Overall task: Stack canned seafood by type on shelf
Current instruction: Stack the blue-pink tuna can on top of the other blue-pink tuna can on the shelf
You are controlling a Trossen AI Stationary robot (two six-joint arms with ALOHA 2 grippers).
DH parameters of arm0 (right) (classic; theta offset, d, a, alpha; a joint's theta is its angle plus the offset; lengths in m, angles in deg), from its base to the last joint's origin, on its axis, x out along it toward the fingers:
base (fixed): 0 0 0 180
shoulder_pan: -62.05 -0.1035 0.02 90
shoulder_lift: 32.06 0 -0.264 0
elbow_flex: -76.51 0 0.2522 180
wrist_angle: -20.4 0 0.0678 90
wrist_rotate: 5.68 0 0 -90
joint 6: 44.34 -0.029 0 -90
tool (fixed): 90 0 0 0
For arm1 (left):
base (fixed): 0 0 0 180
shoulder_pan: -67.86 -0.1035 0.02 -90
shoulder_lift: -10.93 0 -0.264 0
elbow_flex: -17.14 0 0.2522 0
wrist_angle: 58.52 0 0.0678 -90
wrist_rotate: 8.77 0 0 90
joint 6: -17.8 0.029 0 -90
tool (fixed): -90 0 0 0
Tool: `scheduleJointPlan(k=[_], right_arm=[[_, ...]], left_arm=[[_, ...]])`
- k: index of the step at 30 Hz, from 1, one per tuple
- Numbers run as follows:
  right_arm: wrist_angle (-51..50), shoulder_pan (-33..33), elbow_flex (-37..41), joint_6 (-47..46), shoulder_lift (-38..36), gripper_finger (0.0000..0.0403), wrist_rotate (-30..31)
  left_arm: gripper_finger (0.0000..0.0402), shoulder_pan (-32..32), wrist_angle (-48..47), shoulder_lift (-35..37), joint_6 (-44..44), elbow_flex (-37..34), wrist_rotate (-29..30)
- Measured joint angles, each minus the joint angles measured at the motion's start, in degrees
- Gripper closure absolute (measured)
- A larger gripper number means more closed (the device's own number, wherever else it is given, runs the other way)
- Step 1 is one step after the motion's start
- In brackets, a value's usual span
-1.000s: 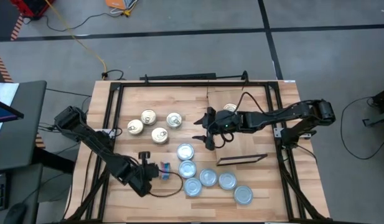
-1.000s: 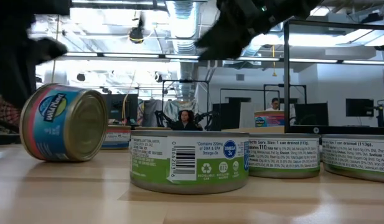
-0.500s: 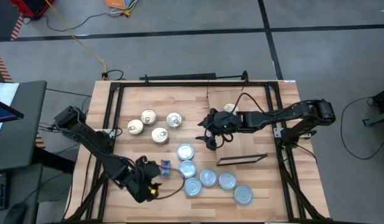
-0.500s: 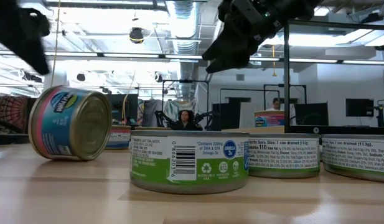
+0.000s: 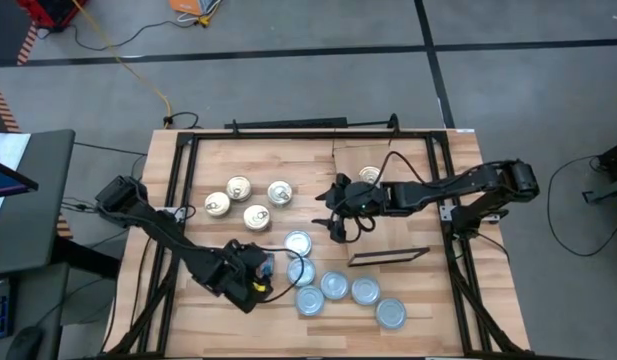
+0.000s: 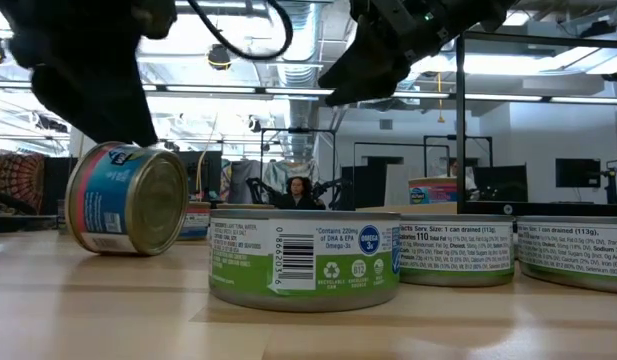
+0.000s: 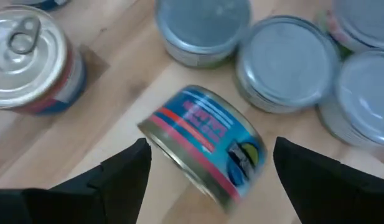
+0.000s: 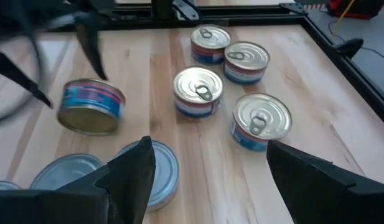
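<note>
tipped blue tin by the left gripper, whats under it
Only bare wood tabletop. The tipped blue tin lies on its side between the open left gripper fingers; the spot it touches is hidden.

Grey floor (image 5: 288, 85) crossed by dark seams, yellow cable (image 5: 138, 72) trailing; beyond, an office with ceiling strip lights (image 6: 238, 92)

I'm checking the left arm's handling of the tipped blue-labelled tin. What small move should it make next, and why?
Probably lower the open left tool and close on the tipped blue-and-red labelled round tin. That tin lies on its side on the wood table between the tool's spread fingers, ungripped, beside the upright silvery-topped tins.
</note>
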Motion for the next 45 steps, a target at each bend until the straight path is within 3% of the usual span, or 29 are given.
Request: scheduleJointPlan(k=[8, 14, 20, 26, 34, 45], right_arm=[[0.96, 0.05, 0.0, 0.54, 0.0, 0.0074, -0.01], [1.34, 0.03, 0.0, 0.53, 0.02, 0.0074, -0.02], [1.33, 0.04, 0.0, 0.14, 0.02, 0.0074, -0.02], [1.24, 0.02, 0.0, 0.06, 0.04, 0.0074, -0.02], [1.18, -0.42, 0.0, 0.06, 0.07, 0.0074, -0.08], [1.53, -0.4, 0.0, -0.01, 0.09, 0.0074, -0.07]], left_arm=[[0.0077, -0.63, -2.08, -0.58, -1.13, -1.63, 2.51], [0.0078, -0.49, -4.8, -0.45, -2.21, -3.83, -1.06], [0.0108, 0.31, -8.24, 2.67, -5.51, -3.8, -0.49], [0.0113, 1.6, -7.94, 3.26, -8.52, -3.76, 6.81], [0.0066, 1.45, -6.4, 3.03, -7.11, -3.76, 15.48], [0.0043, -5.58, -5.69, -3.38, -7.96, -3.78, 25.62]])
